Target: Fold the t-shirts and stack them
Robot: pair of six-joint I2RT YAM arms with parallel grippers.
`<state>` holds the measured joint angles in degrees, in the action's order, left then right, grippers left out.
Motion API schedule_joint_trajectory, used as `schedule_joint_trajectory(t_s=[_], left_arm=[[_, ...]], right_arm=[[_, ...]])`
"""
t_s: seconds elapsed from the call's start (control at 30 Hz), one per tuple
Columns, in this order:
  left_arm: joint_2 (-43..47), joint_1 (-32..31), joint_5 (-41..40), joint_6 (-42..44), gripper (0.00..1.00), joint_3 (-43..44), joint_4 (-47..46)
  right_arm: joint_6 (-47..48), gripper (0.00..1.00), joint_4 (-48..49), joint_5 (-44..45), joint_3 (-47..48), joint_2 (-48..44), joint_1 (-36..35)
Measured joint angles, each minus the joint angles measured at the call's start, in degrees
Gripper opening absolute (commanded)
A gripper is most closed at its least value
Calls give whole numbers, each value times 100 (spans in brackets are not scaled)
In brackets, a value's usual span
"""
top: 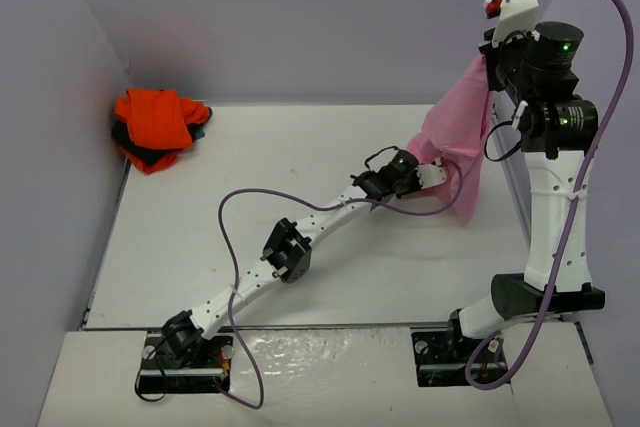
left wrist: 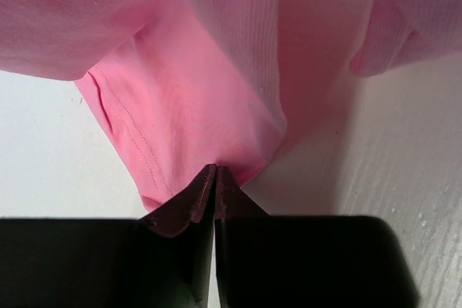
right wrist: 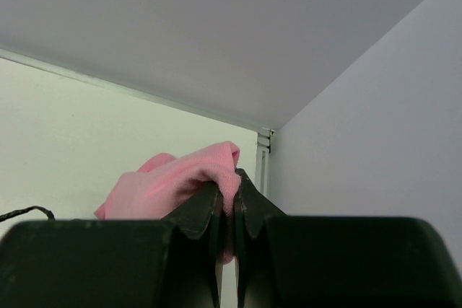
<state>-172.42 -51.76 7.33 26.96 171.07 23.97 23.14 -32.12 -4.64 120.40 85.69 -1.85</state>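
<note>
A light pink t-shirt (top: 462, 132) hangs in the air at the right. My right gripper (top: 488, 55) is raised high and is shut on the shirt's top. In the right wrist view, pink cloth (right wrist: 170, 182) bunches over that gripper (right wrist: 232, 178) and runs down between the closed jaws. My left gripper (top: 434, 171) reaches across the table and is shut on the shirt's lower part. In the left wrist view its tips (left wrist: 216, 169) pinch a hemmed fold of pink cloth (left wrist: 180, 113). An orange t-shirt (top: 153, 122) lies crumpled at the back left on a dark one (top: 141, 155).
The white table (top: 300, 147) is enclosed by grey walls on the left, back and right. A purple cable (top: 235, 212) loops off the left arm over the table's middle. Another cable arcs round the right arm by the right wall.
</note>
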Motion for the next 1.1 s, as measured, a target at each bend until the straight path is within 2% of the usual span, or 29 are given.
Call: schedule_joint_trajectory(t_s=[0.17, 0.33, 0.37, 0.5, 0.9, 1.1], left_arm=[[2, 50, 174, 0, 2, 2, 23], [27, 71, 192, 29, 13, 13, 104], [46, 78, 186, 55, 19, 15, 156], [140, 91, 177, 122, 30, 14, 423], [492, 132, 258, 533, 31, -239, 1161], [1384, 184, 361, 1107, 32, -1573, 1415]], right_arm=[[4, 3, -2, -31, 0, 0, 0], [6, 3, 0, -29, -23, -9, 0], [6, 3, 0, -29, -42, -20, 0], [9, 3, -2, -29, -84, -31, 0], [48, 4, -2, -27, -90, -85, 0], [77, 4, -1, -6, -92, -119, 0]])
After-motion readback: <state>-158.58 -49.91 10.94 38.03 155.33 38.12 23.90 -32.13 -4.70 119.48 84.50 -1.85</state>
